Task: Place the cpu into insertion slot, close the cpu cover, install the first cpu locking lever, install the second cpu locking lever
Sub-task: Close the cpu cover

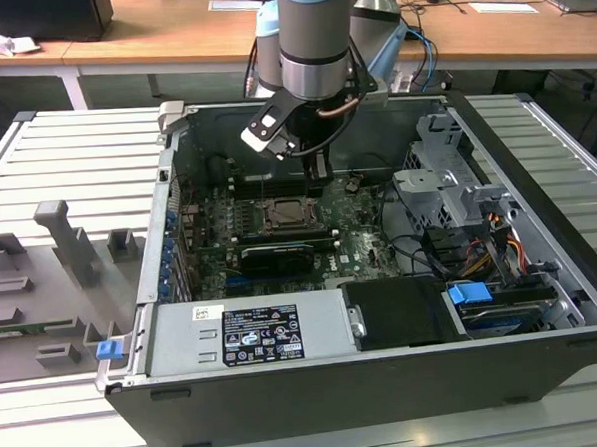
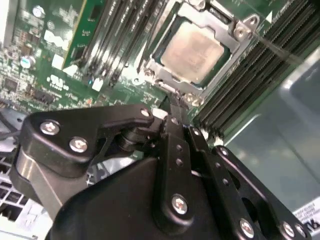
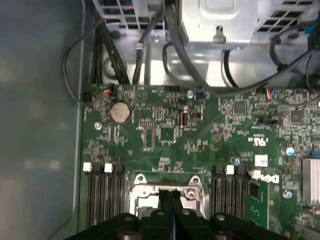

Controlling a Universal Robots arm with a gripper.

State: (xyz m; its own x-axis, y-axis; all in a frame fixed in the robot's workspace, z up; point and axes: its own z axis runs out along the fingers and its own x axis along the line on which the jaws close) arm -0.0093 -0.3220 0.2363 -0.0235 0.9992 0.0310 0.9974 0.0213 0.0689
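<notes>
- A grooved metal bench (image 1: 35, 167) carries an open computer case (image 1: 387, 384), and the arm (image 1: 314, 42) is reached down into it from above.
- The green circuit board (image 3: 165, 130) is laid flat on the case floor. Long black memory slots (image 2: 260, 65) run along both sides of the socket (image 1: 283, 214).
- The cover (image 2: 210, 20) is seen lying down over the socket, so that its window frames the chip.
- The chip (image 2: 192, 50) is seated in the socket, pale top up, level and square to the frame as far as can be seen.
- The fingers (image 2: 170, 130) are pressed together with nothing between them. Their tips are held at the socket's far right corner, touching or just beside a small silver tab (image 2: 189, 98) there.
- Placing the chip and lowering the cover are judged done, and the work in hand is judged to be a locking lever. Whether either lever is latched cannot be told.
- For this step the closed tips are best used as one blunt pusher:
  - Pressure should be kept on the metal lever alone, clear of the chip's top and the memory slots.
  - The lever should be pushed down, then sideways under its catch.
  - The push should be slow and steady, so the tips cannot slip onto the board.
</notes>
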